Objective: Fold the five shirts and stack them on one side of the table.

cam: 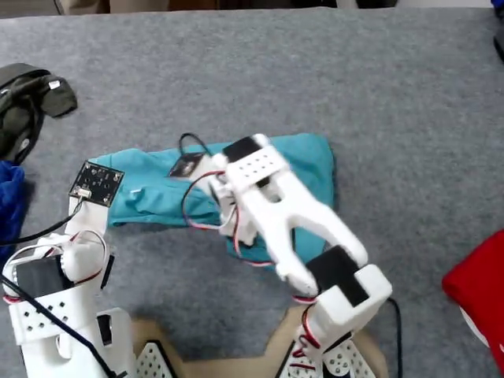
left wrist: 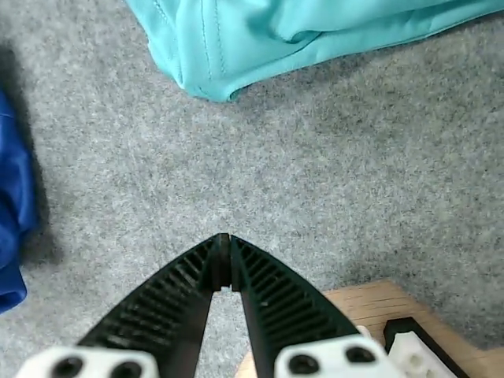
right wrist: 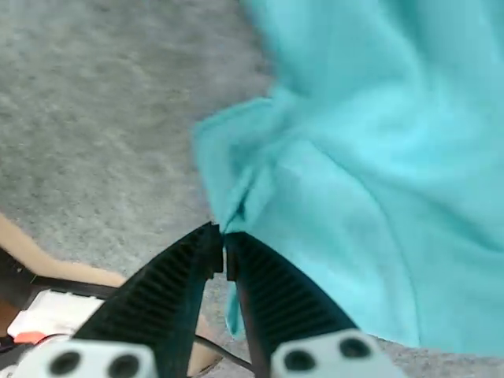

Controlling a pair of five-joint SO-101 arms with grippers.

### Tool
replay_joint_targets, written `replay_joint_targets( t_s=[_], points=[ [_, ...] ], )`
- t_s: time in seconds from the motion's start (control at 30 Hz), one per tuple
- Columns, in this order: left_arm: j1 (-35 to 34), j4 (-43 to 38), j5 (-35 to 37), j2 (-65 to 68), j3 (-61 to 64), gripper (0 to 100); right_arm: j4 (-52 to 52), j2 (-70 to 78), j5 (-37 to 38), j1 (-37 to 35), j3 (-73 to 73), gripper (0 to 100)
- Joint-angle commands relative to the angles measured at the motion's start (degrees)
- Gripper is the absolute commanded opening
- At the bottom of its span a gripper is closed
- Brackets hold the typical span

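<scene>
right gripper [right wrist: 224, 236] clamped on teal shirt [right wrist: 362, 173] edge, frame centre, likely to fold it | left gripper [left wrist: 224, 250] pinched together, empty, lower left

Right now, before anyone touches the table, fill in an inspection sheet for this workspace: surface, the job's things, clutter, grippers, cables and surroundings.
Surface: grey felt-like table cover, lying flat.
Job's things: teal shirt spread mid-table, partly under the right arm; dark olive shirt bunched at the far left; blue shirt at the left edge; red shirt at the right edge.
Clutter: nothing seen.
Grippers: left gripper shut, over bare cover near the teal shirt's edge; right gripper shut on a fold of the teal shirt.
Cables: red and black wires looped at the right arm's wrist; black cable beside the left arm.
Surroundings: wooden board by the arm bases.
</scene>
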Motion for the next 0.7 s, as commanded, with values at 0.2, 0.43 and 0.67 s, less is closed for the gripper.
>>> replay_joint_targets(
  t_s=[0.2,0.43,0.67],
  points=[
    [-0.5,3.3,-0.2,-0.4,-0.1,2,0.4,-4.1,-0.2,-5.6,2.0,10.3],
    [-0.6,3.3,-0.2,-0.4,-0.1,2,2.9,-4.1,1.3,-5.6,2.2,17.3],
    [-0.7,3.3,-0.2,-0.4,-0.1,2,1.4,-6.1,4.6,-5.0,7.4,17.8]
  ],
)
